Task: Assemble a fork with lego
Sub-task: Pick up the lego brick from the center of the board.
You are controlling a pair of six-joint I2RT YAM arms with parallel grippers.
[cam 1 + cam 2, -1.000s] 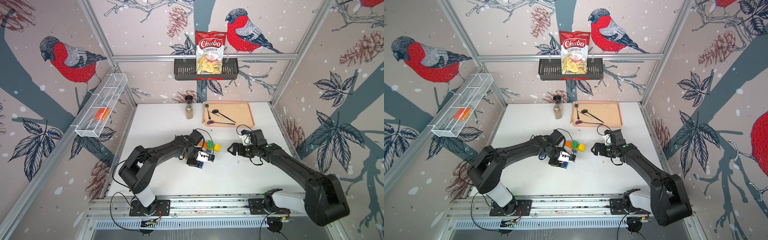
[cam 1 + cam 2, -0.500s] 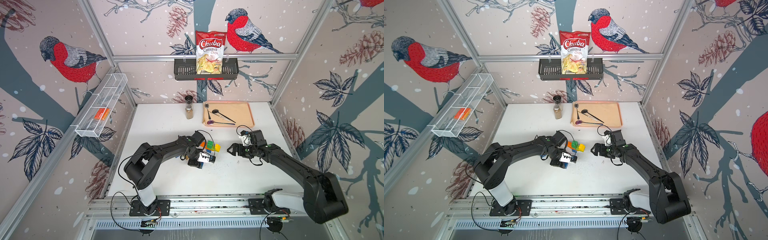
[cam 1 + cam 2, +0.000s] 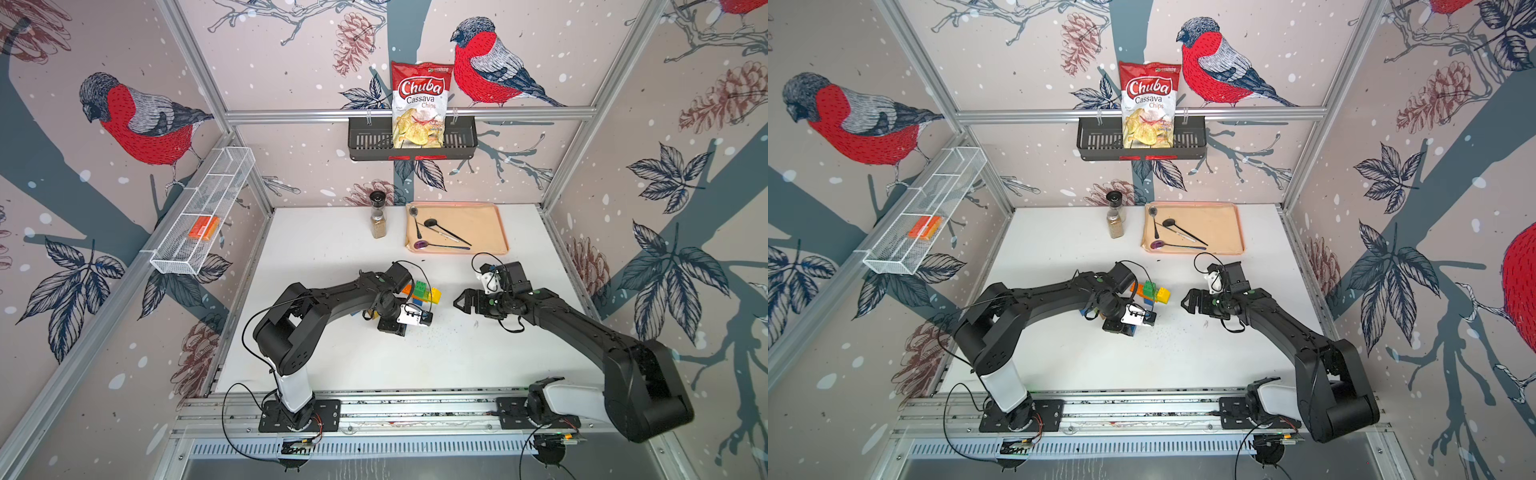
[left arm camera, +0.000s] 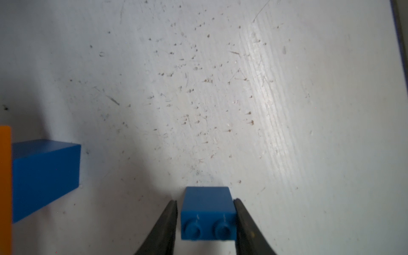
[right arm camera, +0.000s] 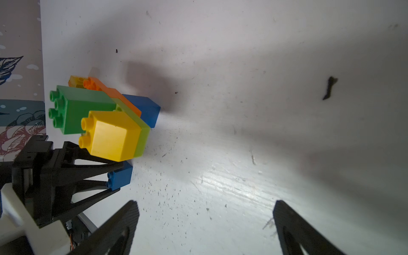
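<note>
Wallpaper of red-breasted birds, pine cones and leaves lines the aluminium-framed walls. On the left wall hangs a white wire basket [image 3: 183, 249] holding a smooth orange block [image 3: 203, 227]. The white worktop [image 3: 332, 249] is scratched and speckled with dark crumbs, thickest near the middle. The left end effector [image 4: 205, 201] is low over it and narrow, with a small blue brick [image 4: 207, 212] standing on the worktop between its fingers. One finger lies against the brick and the other is a sliver off, so I cannot tell whether it is clamped. Just beside it sits the joined lego cluster: a green brick [image 5: 84, 110] and a yellow brick [image 5: 114, 136] on a lime green long brick [image 5: 143, 136], with an orange long brick [image 5: 114, 95] and another blue brick [image 5: 148, 110] behind. At the back stand a pepper grinder [image 3: 378, 216] and a peach tray [image 3: 482, 224] of three spoons [image 3: 440, 232]. Above them, a black basket [image 3: 365, 141] on the rear wall holds a Chuba cassava chips bag [image 3: 419, 108]. The right end effector [image 3: 460, 302] is spread wide and empty, pointing at the cluster from near by.
</note>
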